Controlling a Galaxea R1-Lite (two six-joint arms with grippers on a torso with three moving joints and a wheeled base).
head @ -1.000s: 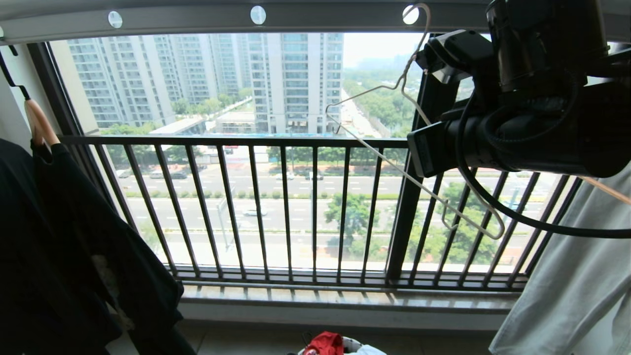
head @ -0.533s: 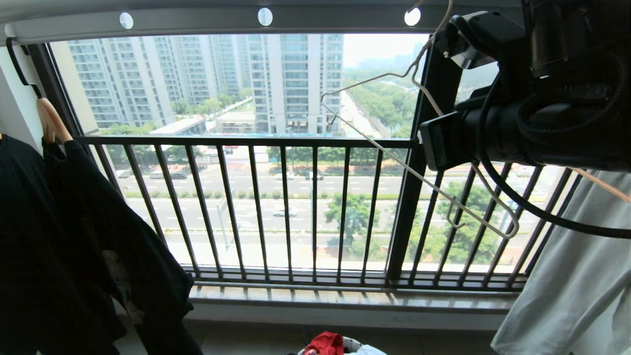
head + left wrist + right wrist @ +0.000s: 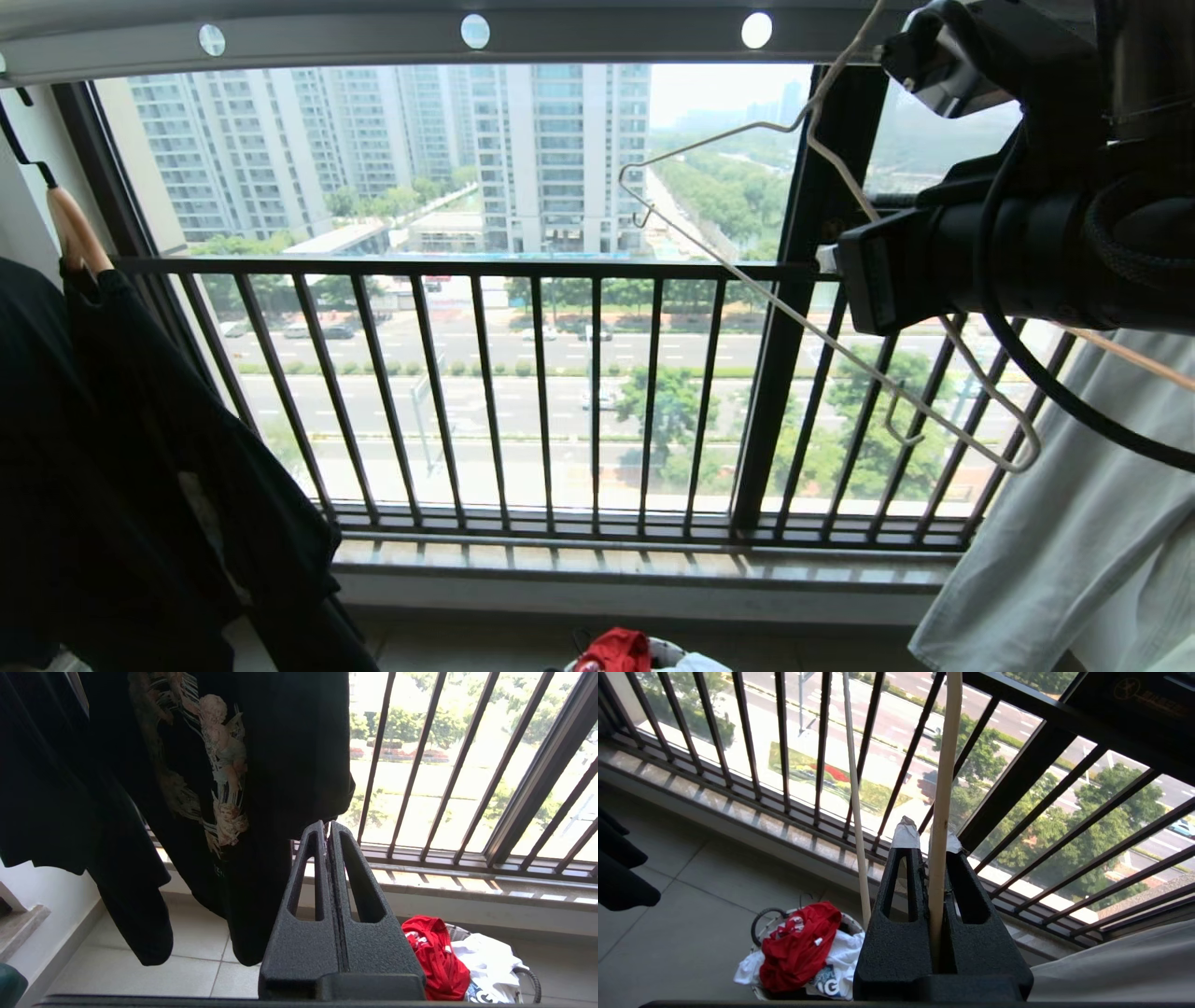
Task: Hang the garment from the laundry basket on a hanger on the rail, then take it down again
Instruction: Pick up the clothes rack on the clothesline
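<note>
The right gripper point(image 3: 931, 842) pinches the bare hanger point(image 3: 822, 345) below the rail point(image 3: 373, 42); so narrow a hold could let the thin wire twist free. The left gripper point(image 3: 327, 833) is closed, empty.

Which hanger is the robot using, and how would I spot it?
Look under the grey rail with round holes across the window. At its right end, the right claw grips the hanger, tilted. It is bare thin white wire; the wooden hanger at the far left is thick and carries a black shirt.
</note>
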